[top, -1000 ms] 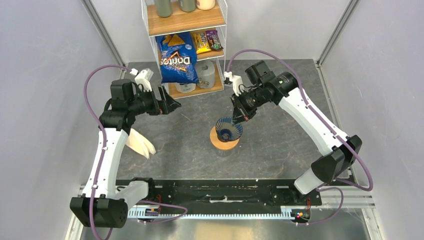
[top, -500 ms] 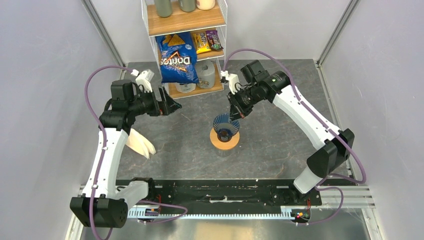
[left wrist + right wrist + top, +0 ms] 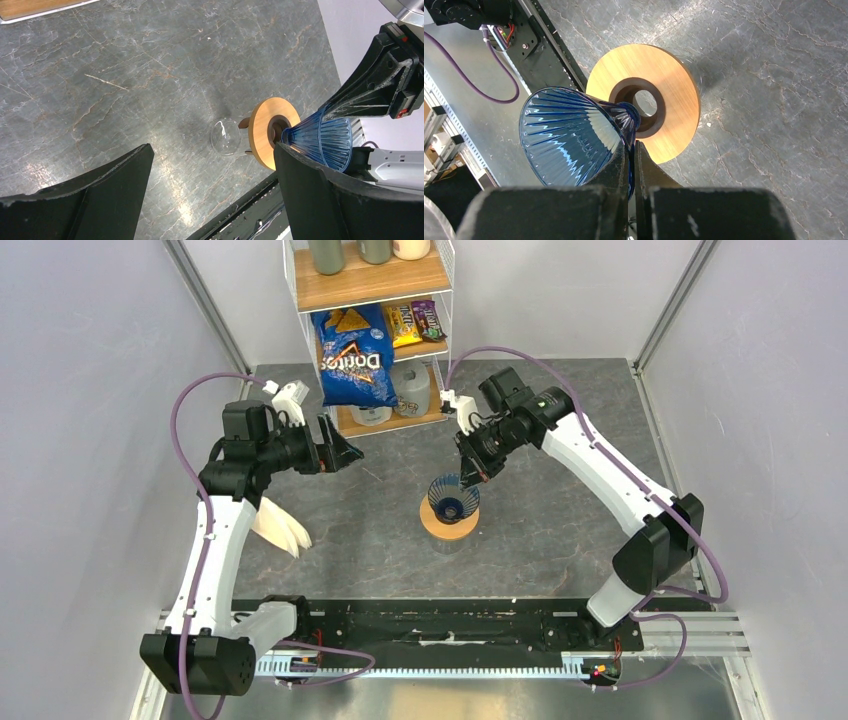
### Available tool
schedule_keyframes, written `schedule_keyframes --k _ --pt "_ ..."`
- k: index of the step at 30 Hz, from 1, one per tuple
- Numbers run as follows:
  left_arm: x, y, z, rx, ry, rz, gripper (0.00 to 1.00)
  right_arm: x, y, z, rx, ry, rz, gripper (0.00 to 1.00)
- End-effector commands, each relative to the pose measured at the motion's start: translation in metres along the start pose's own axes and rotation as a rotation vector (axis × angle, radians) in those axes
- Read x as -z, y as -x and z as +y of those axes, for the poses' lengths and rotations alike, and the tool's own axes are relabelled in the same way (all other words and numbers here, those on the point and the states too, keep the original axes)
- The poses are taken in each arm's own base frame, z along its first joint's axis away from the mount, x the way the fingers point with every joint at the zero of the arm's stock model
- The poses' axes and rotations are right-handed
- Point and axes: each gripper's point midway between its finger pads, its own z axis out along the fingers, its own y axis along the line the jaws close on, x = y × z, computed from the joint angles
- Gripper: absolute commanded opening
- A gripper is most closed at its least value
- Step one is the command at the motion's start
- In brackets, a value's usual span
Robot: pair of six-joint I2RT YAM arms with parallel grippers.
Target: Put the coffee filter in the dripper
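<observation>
The dripper (image 3: 453,498) is a dark blue ribbed cone hanging tilted just over the wooden ring (image 3: 447,523). My right gripper (image 3: 470,478) is shut on its wall near the rim. In the right wrist view the dripper (image 3: 569,137) has its narrow end close to the hole of the wooden ring (image 3: 669,95), and my right gripper (image 3: 630,150) pinches the blue wall. My left gripper (image 3: 345,452) stands open and empty in the air to the left, and my left gripper (image 3: 212,147) faces the dripper (image 3: 322,142). The coffee filter is out of view as a single sheet.
A fanned bundle of cream paper filters (image 3: 280,527) lies on the table by the left arm. A clear glass cup (image 3: 225,136) sits under the wooden ring (image 3: 262,130). A wire shelf (image 3: 370,340) with a chips bag (image 3: 352,355) stands at the back. A black rail (image 3: 430,625) runs along the near edge.
My right arm has shifted slightly left with the dripper in its grip, keeping it over the wooden ring. The left arm has not moved.
</observation>
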Motion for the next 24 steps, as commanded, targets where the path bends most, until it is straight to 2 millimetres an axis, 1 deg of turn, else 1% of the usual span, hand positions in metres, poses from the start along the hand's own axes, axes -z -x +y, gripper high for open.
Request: schedule_keyframes --k 1,9,20,24 --pt "0.003 0.007 -0.007 -0.009 -0.025 -0.015 0.98 -0.006 0.008 -0.004 0.026 0.001 -0.025 0.00" --pt "0.005 0.006 -0.007 -0.014 -0.020 -0.016 0.98 -0.015 0.008 -0.010 0.018 -0.003 -0.015 0.00" --pt "0.004 0.004 -0.006 -0.011 -0.021 -0.011 0.98 -0.016 0.016 -0.003 0.015 0.036 -0.042 0.00" --pt "0.004 0.004 -0.006 -0.009 -0.022 -0.010 0.98 -0.016 0.016 -0.003 0.017 0.040 -0.042 0.00"
